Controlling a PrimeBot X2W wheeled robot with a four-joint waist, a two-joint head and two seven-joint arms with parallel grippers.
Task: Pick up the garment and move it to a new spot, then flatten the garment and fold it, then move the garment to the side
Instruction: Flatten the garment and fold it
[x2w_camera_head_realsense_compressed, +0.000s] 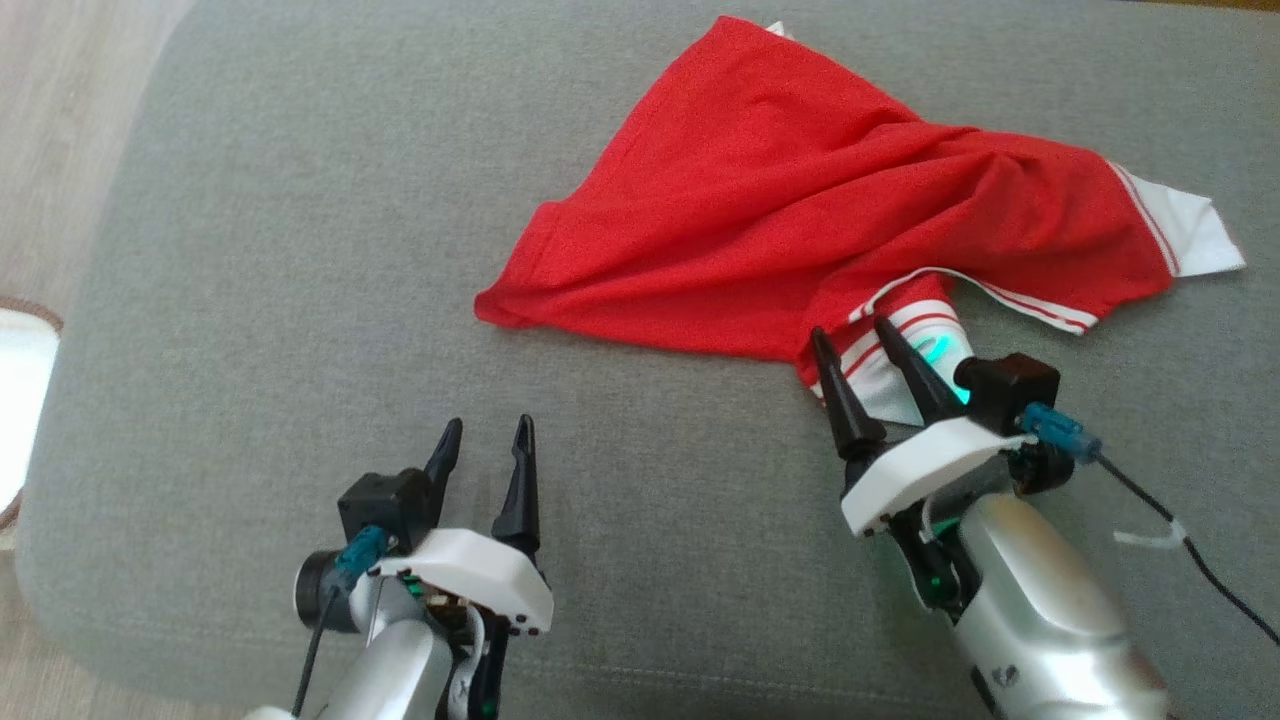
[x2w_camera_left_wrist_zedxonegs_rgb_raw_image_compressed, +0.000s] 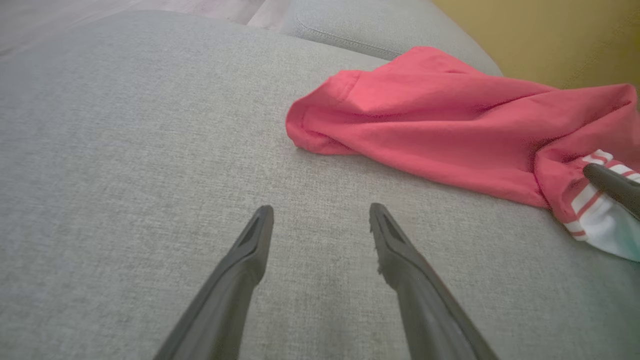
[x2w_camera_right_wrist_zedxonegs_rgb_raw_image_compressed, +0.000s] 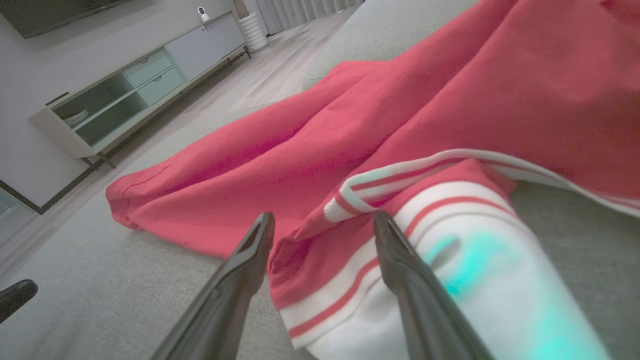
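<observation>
here, nearest the robot, the left gripper (x2w_camera_head_realsense_compressed: 489, 423) is held low over bare grey cushion (x2w_camera_head_realsense_compressed: 250, 300), fingers apart with nothing between them. it is kept well short of the cloth, probably parked until a second corner is needed. a little further out on the right, the right gripper (x2w_camera_head_realsense_compressed: 851, 330) is set at the white striped cuff (x2w_camera_head_realsense_compressed: 905, 335) of the red garment (x2w_camera_head_realsense_compressed: 800, 190). its fingers are apart with the cuff's edge lying between them, not clamped. in the right wrist view one finger is seen over the white band (x2w_camera_right_wrist_zedxonegs_rgb_raw_image_compressed: 450, 240) and the other beside the red hem. the cuff is judged to be picked because it is the closest loose edge and gives a firm hem to pinch. beyond it the garment is spread crumpled and unfolded across the right and far part of the cushion, a second white cuff lying at its right end. farthest off, wood floor (x2w_camera_head_realsense_compressed: 60, 100) and a low cabinet (x2w_camera_right_wrist_zedxonegs_rgb_raw_image_compressed: 135, 85) are seen. the pick-up step is judged not yet done.
</observation>
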